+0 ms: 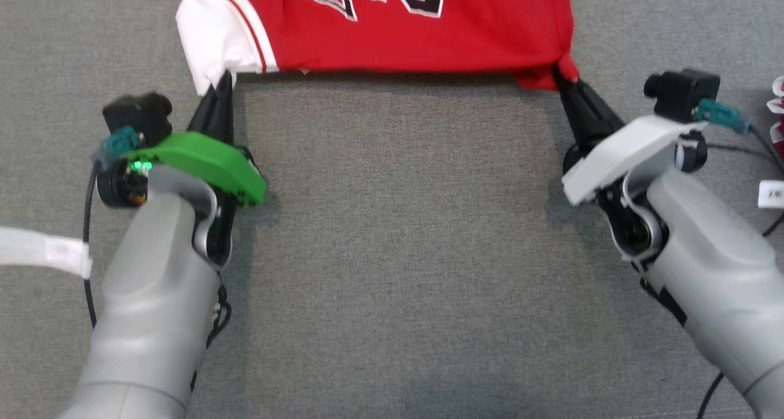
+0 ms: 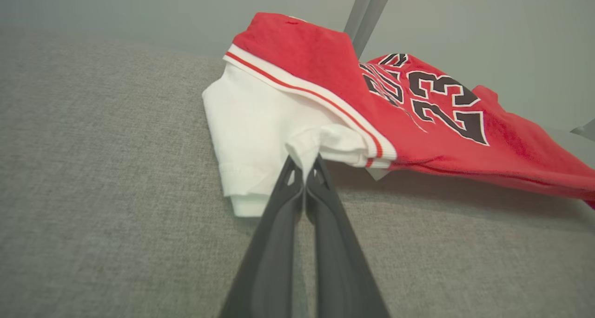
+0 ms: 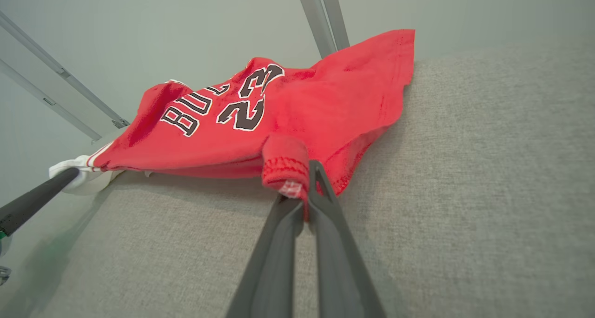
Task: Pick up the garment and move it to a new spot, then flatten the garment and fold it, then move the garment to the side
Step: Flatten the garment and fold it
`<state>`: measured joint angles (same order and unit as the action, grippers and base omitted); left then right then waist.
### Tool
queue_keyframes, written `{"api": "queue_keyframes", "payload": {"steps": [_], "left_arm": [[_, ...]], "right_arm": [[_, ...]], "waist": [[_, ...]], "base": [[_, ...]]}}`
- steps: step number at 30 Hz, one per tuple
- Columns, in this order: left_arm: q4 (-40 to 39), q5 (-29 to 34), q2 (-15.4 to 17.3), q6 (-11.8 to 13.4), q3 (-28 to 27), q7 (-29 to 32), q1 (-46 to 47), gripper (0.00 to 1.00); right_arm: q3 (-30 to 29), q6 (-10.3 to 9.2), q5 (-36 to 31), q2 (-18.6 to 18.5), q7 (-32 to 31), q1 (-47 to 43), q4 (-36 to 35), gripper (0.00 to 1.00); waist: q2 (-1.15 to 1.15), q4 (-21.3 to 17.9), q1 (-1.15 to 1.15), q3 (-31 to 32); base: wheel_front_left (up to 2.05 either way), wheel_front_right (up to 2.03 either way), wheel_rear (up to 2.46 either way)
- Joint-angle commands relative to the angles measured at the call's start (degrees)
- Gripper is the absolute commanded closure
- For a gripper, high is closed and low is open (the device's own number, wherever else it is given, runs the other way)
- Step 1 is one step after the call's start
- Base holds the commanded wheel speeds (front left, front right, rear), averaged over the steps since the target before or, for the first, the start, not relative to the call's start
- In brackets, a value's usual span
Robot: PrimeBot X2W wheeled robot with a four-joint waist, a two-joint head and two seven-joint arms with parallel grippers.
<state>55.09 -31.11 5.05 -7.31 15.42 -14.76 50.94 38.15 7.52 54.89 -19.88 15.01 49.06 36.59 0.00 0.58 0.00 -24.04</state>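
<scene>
Both grippers are clamped on cloth: the left gripper on the white sleeve, the right gripper on a red hem corner. Between them the garment stretches left to right over the grey fabric surface, its near edge raised. Farther up, black lettering reads "BUL" and "23".

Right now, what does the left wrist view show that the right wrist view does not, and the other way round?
Left wrist view: close up, the left end effector shut on a fold of the white sleeve, with the sleeve's stitched hem spread out on the surface.
Right wrist view: the right end effector shut on the red hem corner, the letters BUL, and the left end effector from the side.
Shared: the red jersey with 23, the grey cloth surface and a metal bar behind.
</scene>
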Motion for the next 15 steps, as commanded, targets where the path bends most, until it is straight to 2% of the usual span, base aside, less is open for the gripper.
{"api": "queue_keyframes", "payload": {"steps": [1, 3, 10, 15], "left_arm": [[-2.7, 1.3, 1.0, -0.2, -0.4, -0.4, -4.9, 1.0], [-6.0, 1.7, 1.2, -0.2, -0.7, -0.4, -10.0, 1.0], [-19.0, 4.9, 3.0, 2.8, 0.1, -0.1, -29.6, 1.0], [-31.9, 6.2, 4.6, 8.2, 1.4, 4.4, -42.3, 1.0]], "right_arm": [[0.3, -0.07, 0.0, -1.0, 0.3, -4.3, -2.4, 1.0], [0.4, -0.07, 0.5, -2.0, 0.3, -8.9, -5.3, 1.0], [-1.6, -0.08, -0.4, -5.1, 0.3, -24.7, -11.8, 1.0], [-4.0, -0.08, -1.6, -6.8, 0.3, -33.6, -15.0, 1.0]], "waist": [[0.0, -0.1, 0.0, 3.1], [0.0, -0.3, 0.0, 4.9], [0.0, -0.7, 0.0, 12.2], [0.0, -0.7, 0.0, 15.7]], "base": [[0.0, 0.0, 0.0], [0.0, 0.0, 0.0], [0.0, 0.0, 0.0], [0.0, 0.0, 0.0]]}}
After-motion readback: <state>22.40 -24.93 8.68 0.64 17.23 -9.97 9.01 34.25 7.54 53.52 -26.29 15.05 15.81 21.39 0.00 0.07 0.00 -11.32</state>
